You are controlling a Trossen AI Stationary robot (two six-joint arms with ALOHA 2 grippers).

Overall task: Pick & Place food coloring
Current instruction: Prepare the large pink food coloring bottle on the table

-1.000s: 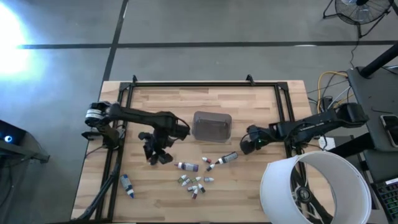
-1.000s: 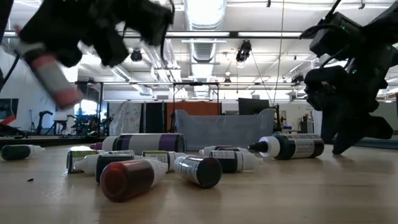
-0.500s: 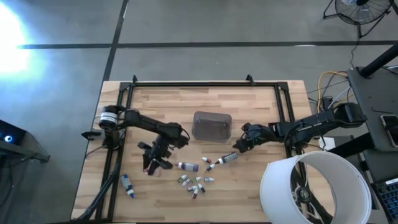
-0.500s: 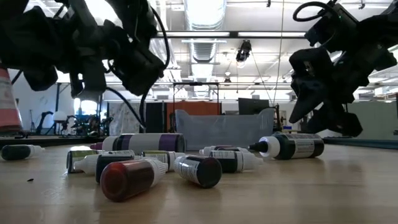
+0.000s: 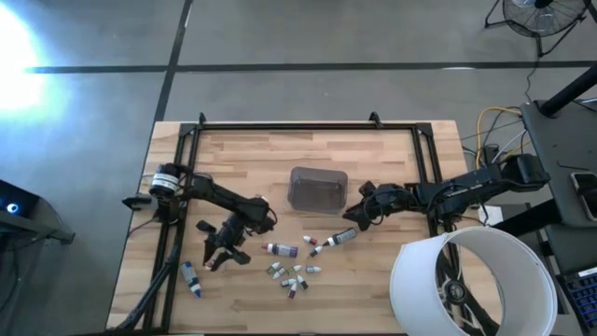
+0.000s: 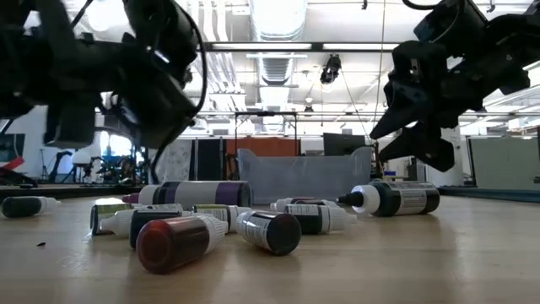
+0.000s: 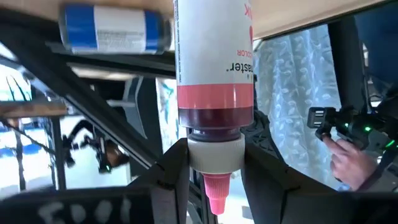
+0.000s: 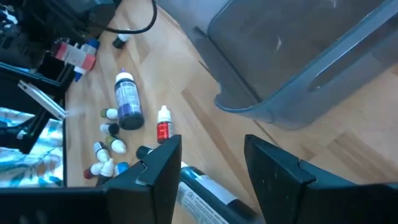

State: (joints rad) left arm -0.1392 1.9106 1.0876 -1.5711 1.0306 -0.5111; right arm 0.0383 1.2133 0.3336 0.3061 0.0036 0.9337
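Note:
Several small food coloring bottles [image 5: 293,273] lie on their sides on the wooden table, near the front middle. A purple one [image 5: 280,249] and a dark one [image 5: 340,237] lie beside them, and a blue one [image 5: 191,277] lies at the near left. My left gripper [image 5: 221,254] is low over the near left, shut on a red bottle [image 7: 214,50]. My right gripper [image 5: 359,215] hangs open above the dark bottle [image 8: 199,193], right of the grey tub [image 5: 317,189]. My left gripper pinches the red bottle at its white cap collar [image 7: 214,152] between the two fingers [image 7: 171,171]. The bottle lies along the fingers, dropper tip back toward the wrist and body pointing out past the fingertips. Whether its far end touches the table does not show.
A black rail frame [image 5: 308,126] runs along the table's far, left and right sides. A large white round drum [image 5: 471,280] overhangs the near right corner. A person's hand [image 7: 348,162] shows in the room beyond the table.
My left gripper has gone down and toward the table's near left with the red bottle, turning as it went; it stays shut. My right gripper has tipped, risen a little and shifted slightly toward the tub, still open.

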